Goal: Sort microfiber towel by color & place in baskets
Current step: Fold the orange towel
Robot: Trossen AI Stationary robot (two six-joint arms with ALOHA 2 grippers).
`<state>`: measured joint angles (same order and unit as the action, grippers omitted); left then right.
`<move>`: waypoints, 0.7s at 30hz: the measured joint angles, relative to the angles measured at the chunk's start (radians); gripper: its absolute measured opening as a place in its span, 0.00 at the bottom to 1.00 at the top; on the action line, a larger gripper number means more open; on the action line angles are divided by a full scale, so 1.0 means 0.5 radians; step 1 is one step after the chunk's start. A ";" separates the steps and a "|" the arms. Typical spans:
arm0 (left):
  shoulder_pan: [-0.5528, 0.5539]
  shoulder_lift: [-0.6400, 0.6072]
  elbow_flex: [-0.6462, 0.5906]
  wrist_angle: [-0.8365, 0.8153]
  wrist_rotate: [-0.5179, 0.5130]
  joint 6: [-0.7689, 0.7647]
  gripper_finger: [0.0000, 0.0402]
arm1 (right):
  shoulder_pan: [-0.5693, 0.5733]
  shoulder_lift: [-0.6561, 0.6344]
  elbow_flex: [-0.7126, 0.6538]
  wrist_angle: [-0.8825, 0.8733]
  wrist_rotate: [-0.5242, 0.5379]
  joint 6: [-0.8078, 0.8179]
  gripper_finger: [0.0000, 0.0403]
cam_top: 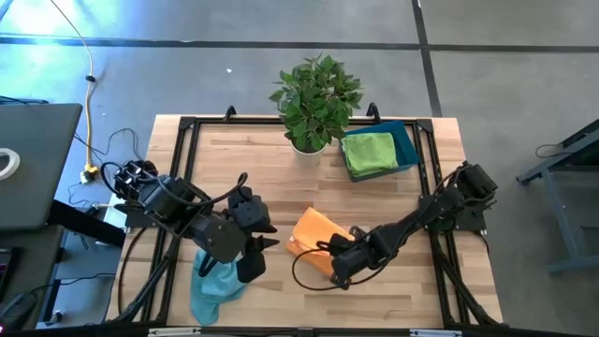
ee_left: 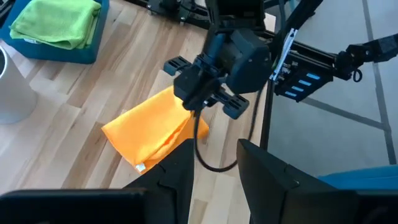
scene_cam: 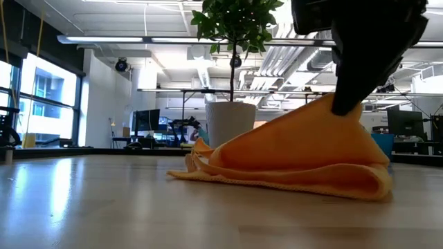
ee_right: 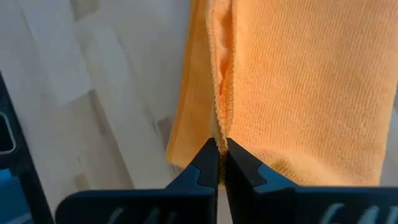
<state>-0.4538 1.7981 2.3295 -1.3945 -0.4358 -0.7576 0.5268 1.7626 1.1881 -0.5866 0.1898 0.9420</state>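
right wrist view: right gripper (ee_right: 219,151) has its fingers pinched tight on the hem of the orange towel (ee_right: 298,87), which lies folded on the table (cam_top: 393,201) mid-front, well apart from the basket (cam_top: 408,145) at the back-right w/ a green towel (cam_top: 368,153) in it. left gripper (cam_top: 255,255) hovers front-left, fingers partly open, nothing in them, just beside a teal towel (cam_top: 213,285) at the table edge. judgement: cloth is light, soft, floppy; edge grip ok but rest will droop + drag, so lift high before carrying.
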 joint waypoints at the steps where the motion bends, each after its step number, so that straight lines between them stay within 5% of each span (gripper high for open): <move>1: 0.000 0.000 0.000 0.000 -0.004 -0.002 0.28 | 0.011 -0.001 0.000 0.002 0.000 0.000 0.00; 21: 0.001 0.008 0.000 0.001 -0.100 -0.110 0.28 | 0.160 -0.017 0.008 0.170 0.040 -0.016 0.00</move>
<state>-0.4534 1.8023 2.3295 -1.3941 -0.4856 -0.8127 0.6066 1.7540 1.1919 -0.5015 0.2100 0.9340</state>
